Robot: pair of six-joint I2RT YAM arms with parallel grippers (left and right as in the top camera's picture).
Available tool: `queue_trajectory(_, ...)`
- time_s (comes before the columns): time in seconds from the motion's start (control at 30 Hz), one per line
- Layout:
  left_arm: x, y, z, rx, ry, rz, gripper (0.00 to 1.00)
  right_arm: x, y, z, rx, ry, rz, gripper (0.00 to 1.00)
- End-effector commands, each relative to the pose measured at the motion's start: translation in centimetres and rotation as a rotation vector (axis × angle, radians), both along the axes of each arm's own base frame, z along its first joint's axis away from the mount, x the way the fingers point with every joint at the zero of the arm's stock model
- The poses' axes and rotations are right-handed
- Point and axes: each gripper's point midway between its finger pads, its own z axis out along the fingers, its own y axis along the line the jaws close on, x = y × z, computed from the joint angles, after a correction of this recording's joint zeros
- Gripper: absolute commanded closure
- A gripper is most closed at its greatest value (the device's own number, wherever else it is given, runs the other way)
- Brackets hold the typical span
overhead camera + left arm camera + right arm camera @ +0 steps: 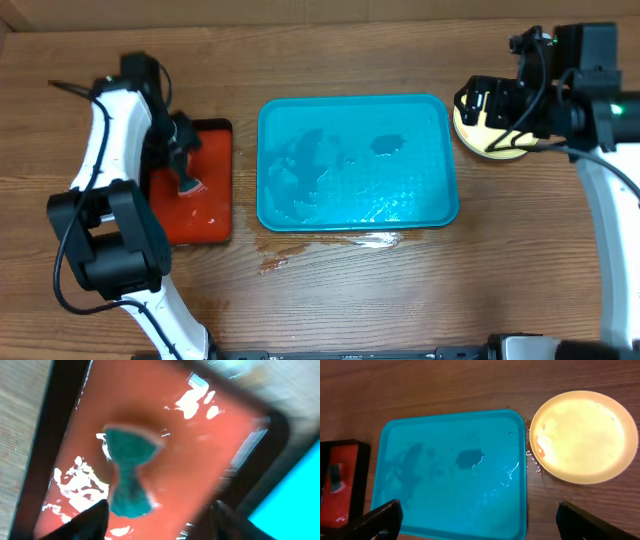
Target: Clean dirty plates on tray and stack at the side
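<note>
The wooden table (400, 300) shows a broad band of wood along its near side, with a wet patch by the tray's front edge. The teal tray (420, 190) sits mid-table, filmed with water. The red tray (210, 215) lies to its left, with a strip of wood between them. A pale yellow plate (583, 436) rests on the table just beside the teal tray's far right corner, smeared orange at one edge. A teal sponge (129, 472) lies on the red tray. Above it, the left gripper (157, 510) is spread and grasping nothing. The right gripper (480, 512) is released too.
</note>
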Motion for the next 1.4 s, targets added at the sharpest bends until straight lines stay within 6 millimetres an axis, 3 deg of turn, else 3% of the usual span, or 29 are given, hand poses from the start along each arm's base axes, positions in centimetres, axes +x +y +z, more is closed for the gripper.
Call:
queue_trajectory(0.0,1.1,-1.6,5.6,-0.081,-0.139,-0.058,0.27,-2.2,-0.1,2.4,-0.014,-0.051,-0.004,0.00)
queue_trajectory(0.27,-4.3,-2.7,12.0,-0.073,-0.179,-0.071,0.01,-7.4,-0.1,5.2,-0.053,-0.105,0.047,0.00)
queue_trajectory(0.4,-7.3,-3.3,13.8,-0.058,-0.249,-0.079,0.00,-9.5,-0.1,6.1,-0.054,-0.159,0.046,0.00)
queue_trajectory(0.57,-11.8,-4.2,14.7,-0.026,-0.404,-0.083,0.00,-11.6,-0.1,3.6,-0.055,-0.209,0.044,0.00)
queue_trajectory(0.8,-16.3,-4.6,14.8,0.011,-0.634,-0.014,0.00,-11.9,0.3,0.6,-0.037,-0.291,0.058,0.00)
queue_trajectory(0.97,-17.6,-4.9,15.1,-0.013,-0.696,0.052,0.00,-11.2,0.3,0.1,-0.035,-0.281,0.060,0.00)
queue_trajectory(1.37,-17.7,-4.9,14.4,-0.024,-0.659,0.067,0.00,-10.3,0.3,-1.7,-0.033,-0.202,0.061,0.00)
